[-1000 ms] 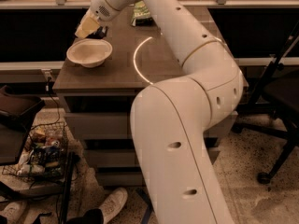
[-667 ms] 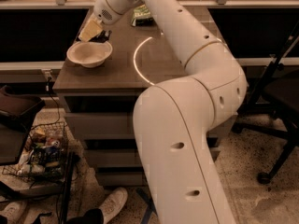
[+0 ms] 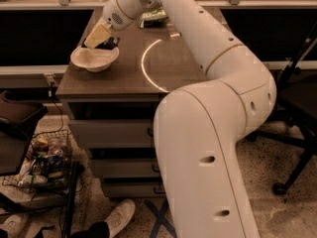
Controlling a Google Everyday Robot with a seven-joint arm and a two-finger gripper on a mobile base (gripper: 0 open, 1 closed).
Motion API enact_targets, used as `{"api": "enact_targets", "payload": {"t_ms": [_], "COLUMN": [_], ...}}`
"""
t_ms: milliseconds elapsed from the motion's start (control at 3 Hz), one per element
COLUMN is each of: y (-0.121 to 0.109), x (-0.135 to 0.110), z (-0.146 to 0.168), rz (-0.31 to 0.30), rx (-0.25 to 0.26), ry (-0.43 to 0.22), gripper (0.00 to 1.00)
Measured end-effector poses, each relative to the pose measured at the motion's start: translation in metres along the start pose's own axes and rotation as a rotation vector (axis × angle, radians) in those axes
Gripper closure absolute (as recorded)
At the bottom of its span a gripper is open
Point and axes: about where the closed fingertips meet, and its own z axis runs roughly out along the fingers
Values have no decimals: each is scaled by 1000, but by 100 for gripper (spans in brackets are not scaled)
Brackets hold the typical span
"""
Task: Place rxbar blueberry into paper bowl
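The paper bowl (image 3: 94, 58) is cream-white and stands near the table's left edge. My gripper (image 3: 103, 39) hangs just over the bowl's far rim, at the end of the white arm that reaches in from the right. It is starting to open on the rxbar blueberry (image 3: 111, 43), which shows only as a small dark piece at the gripper's tip, above the bowl's back right rim. Most of the bar is hidden by the gripper.
A green snack bag (image 3: 153, 18) lies at the back of the brown table (image 3: 124, 81). A bright ring of light (image 3: 147, 68) marks the tabletop. A wire basket of clutter (image 3: 42, 162) stands on the floor at left. An office chair (image 3: 297, 108) is at right.
My gripper has moved down and slightly toward the bowl, from above its far rim to just over it, with the dark bar still at its tip. The bowl has not moved.
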Motion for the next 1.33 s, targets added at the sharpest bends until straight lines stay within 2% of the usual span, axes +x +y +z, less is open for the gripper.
{"api": "enact_targets", "payload": {"t_ms": [1333], "y": [3], "x": [2], "z": [17], "rz": [2], "rx": [-20], "ry": [5], "gripper": [4]}}
